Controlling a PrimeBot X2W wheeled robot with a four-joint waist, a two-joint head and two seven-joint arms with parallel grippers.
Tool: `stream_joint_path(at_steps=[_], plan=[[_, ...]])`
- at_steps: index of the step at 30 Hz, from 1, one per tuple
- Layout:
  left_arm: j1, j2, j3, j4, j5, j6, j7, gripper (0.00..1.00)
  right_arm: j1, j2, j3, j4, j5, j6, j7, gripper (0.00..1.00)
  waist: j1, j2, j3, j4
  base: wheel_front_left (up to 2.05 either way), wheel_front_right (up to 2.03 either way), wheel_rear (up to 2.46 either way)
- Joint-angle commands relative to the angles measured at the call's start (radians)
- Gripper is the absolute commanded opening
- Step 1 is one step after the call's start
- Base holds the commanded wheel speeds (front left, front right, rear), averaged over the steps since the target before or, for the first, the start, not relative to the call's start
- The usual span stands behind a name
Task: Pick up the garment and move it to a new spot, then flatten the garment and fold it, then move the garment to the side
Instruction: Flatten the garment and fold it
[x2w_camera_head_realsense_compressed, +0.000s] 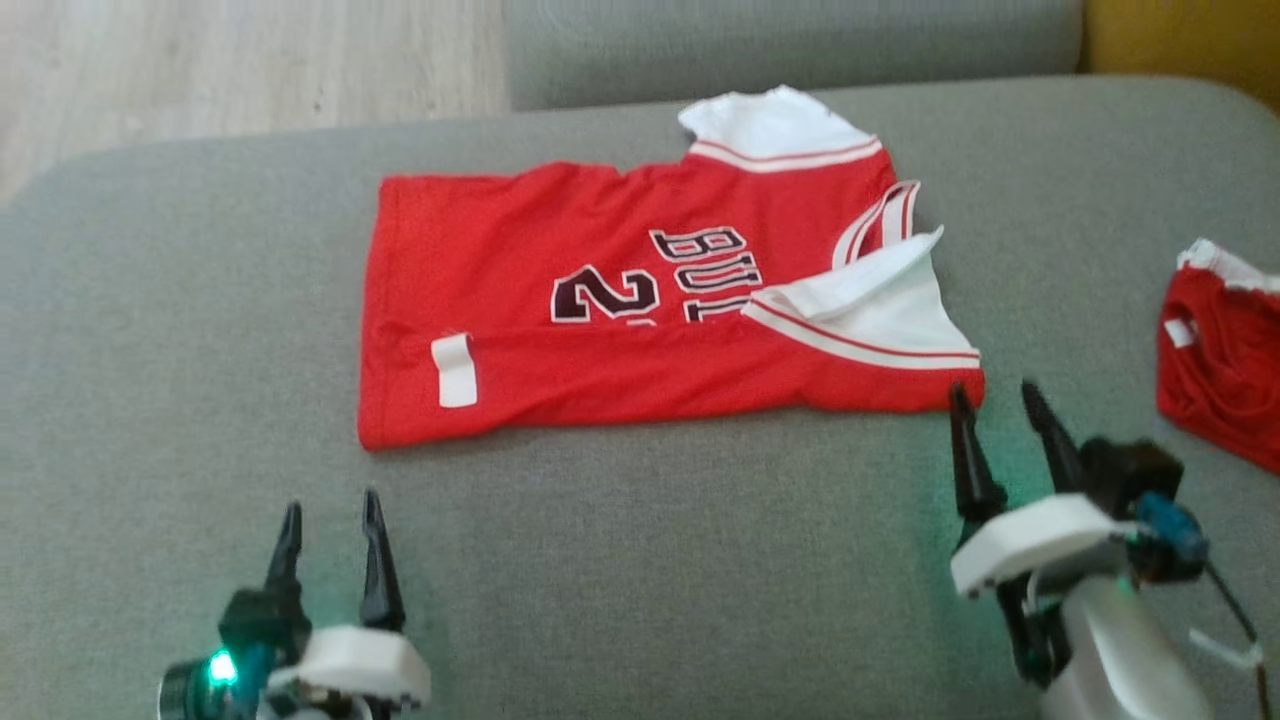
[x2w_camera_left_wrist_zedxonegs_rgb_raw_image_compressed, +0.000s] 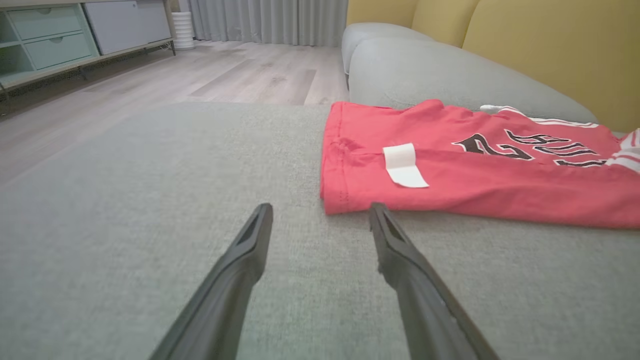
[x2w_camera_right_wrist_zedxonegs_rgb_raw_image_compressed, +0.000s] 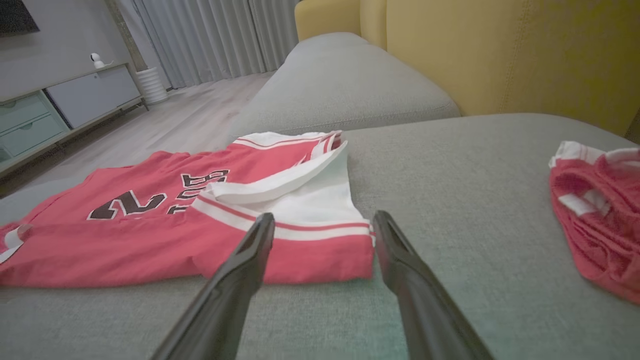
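Note:
The garment (x2w_camera_head_realsense_compressed: 610, 330) is a red jersey with white sleeves and dark lettering, lying on the grey sofa seat with its near long edge folded over; a white label shows on the fold. My left gripper (x2w_camera_head_realsense_compressed: 330, 505) stands open above the seat, short of the jersey's near left corner (x2w_camera_left_wrist_zedxonegs_rgb_raw_image_compressed: 332, 202), with nothing between its fingers. My right gripper (x2w_camera_head_realsense_compressed: 993, 392) is open too, its fingertips just at the jersey's near right corner by the white sleeve (x2w_camera_right_wrist_zedxonegs_rgb_raw_image_compressed: 310, 210). In the wrist views the left gripper (x2w_camera_left_wrist_zedxonegs_rgb_raw_image_compressed: 320, 212) and right gripper (x2w_camera_right_wrist_zedxonegs_rgb_raw_image_compressed: 324, 220) both hold nothing.
A second red and white piece of clothing (x2w_camera_head_realsense_compressed: 1225, 350) lies at the seat's right edge. A grey cushion (x2w_camera_head_realsense_compressed: 790, 40) and yellow backrest (x2w_camera_right_wrist_zedxonegs_rgb_raw_image_compressed: 500, 55) stand behind. Wood floor (x2w_camera_left_wrist_zedxonegs_rgb_raw_image_compressed: 200, 75) and a low cabinet (x2w_camera_left_wrist_zedxonegs_rgb_raw_image_compressed: 60, 40) lie beyond the seat's left end.

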Motion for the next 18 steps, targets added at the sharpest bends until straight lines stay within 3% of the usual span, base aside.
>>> stream_joint_path(at_steps=[1, 18], plan=[[0.020, 0.015, 0.025, -0.037, 0.001, 0.000, -0.005, 1.00, 0.018, 0.014, 0.016, -0.034, -0.011, 0.004, -0.011, 1.00, 0.0002, -0.0001, -0.037, 0.011, 0.00, 0.00, 0.00], [0.084, 0.015, -0.017, -0.051, -0.032, 0.004, -0.005, 1.00, 0.087, 0.015, 0.035, -0.015, 0.005, 0.004, -0.011, 1.00, 0.0002, -0.0001, -0.070, 0.015, 0.00, 0.00, 0.00]])
